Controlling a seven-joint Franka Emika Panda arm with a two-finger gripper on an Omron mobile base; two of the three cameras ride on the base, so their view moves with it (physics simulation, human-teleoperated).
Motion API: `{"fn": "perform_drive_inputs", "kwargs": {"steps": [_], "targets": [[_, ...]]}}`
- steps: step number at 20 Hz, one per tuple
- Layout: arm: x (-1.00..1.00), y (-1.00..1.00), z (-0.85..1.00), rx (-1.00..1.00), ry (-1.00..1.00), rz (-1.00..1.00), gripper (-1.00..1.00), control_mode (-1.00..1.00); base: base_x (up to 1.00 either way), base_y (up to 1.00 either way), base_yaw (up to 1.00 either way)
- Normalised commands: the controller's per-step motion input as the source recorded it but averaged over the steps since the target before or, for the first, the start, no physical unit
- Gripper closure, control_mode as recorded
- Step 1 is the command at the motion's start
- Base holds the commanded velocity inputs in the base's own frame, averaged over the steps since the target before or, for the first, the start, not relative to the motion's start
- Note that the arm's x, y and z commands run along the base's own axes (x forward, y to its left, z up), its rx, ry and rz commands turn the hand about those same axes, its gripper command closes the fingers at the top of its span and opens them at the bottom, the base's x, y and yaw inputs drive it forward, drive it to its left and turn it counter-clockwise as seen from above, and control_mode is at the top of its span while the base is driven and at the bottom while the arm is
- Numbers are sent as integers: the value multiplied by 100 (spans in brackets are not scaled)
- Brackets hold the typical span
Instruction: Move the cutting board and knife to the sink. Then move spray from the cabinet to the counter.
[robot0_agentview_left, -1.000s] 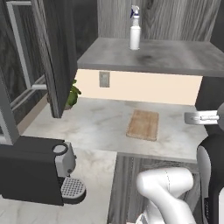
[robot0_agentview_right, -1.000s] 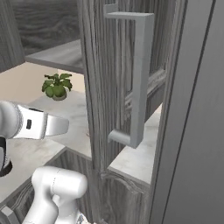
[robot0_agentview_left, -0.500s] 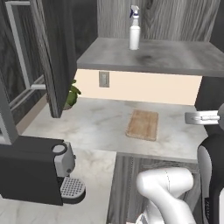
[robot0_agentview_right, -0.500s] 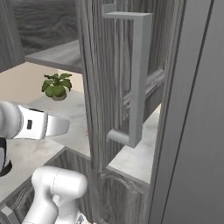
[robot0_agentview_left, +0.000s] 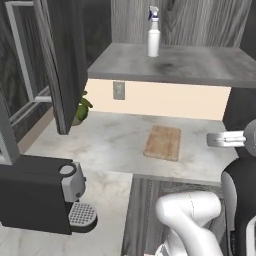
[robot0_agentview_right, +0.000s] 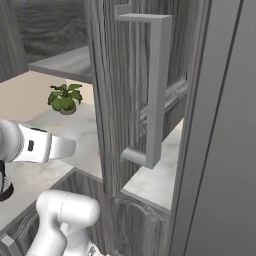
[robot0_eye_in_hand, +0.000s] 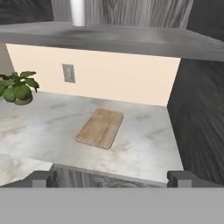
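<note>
Hand view, looking along the gripper (robot0_eye_in_hand: 112, 178): you see the cutting board (robot0_eye_in_hand: 100, 127) lying flat on the counter (robot0_eye_in_hand: 144, 144), its long side running toward the beige backsplash (robot0_eye_in_hand: 118, 76), nothing resting on it. The gripper's two dark fingertips (robot0_eye_in_hand: 43, 178) stand at the bottom corners of this view, spread as wide as they go, with nothing between them and nothing touched; the board lies well beyond them, roughly midway between the tips.

Left base view: you find the same cutting board (robot0_agentview_left: 163, 142) on the pale marbled counter (robot0_agentview_left: 110, 145), below the grey cabinet (robot0_agentview_left: 235, 35) shelf (robot0_agentview_left: 175, 62). The spray (robot0_agentview_left: 153, 32) stands upright on that shelf, near its back wall, well above and slightly left of the board. Its lower white body also shows at the top edge of the hand view.

A wall outlet (robot0_agentview_left: 119, 90) sits in the backsplash under the shelf, left of the board. A small potted plant (robot0_agentview_left: 82, 107) stands at the counter's left end, partly hidden by the open dark cabinet door (robot0_agentview_left: 62, 60). A dark coffee machine (robot0_agentview_left: 42, 195) occupies the near left corner of the counter.

Right base view: you see a tall dark door with a long grey handle (robot0_agentview_right: 152, 90) close to the camera, and the plant (robot0_agentview_right: 64, 97) beyond it.
</note>
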Motion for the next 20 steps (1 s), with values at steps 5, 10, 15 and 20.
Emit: {"fn": "perform_drive_inputs", "kwargs": {"steps": [5, 10, 15, 20], "targets": [[45, 24, -76, 0, -1, 0, -100, -100, 0, 0, 0], [78, 0, -36, 2, 0, 0, -100, -100, 0, 0, 0], [68, 0, -53, 2, 1, 0, -100, -100, 0, 0, 0], [59, 0, -55, 0, 0, 0, -100, -100, 0, 0, 0]]}}
